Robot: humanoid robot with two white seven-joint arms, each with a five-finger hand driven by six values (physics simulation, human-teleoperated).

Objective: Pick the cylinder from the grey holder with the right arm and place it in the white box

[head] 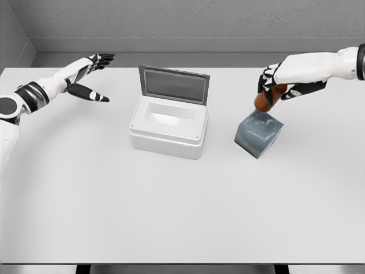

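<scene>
While the right hand (278, 81) wraps its dark fingers (266, 80) around the upper end of the reddish-brown cylinder (264, 100), the lower end of that cylinder meets the top of the grey holder (259, 133); whether it sits inside the holder or just above its opening cannot be told from the head view. That holder is a translucent grey block, tilted so that one corner points toward the camera, and it rests on the white table (171, 211) to the right of the white box (168, 127), apart from it; the cylinder leans slightly, its top toward the right arm, which reaches in from the upper right edge of the picture.

At the middle of the table stands the white box, open, with its grey lid (174, 84) raised upright at the back; its hollow shows only white inner walls; nothing of the cylinder is in it.

Far on the other side, the left hand (91, 77) hovers above the table's far left part, well apart from the box; its fingers are spread and relaxed, the thumb pointing down toward the table, and it holds nothing; its white forearm comes in from the left edge.
</scene>
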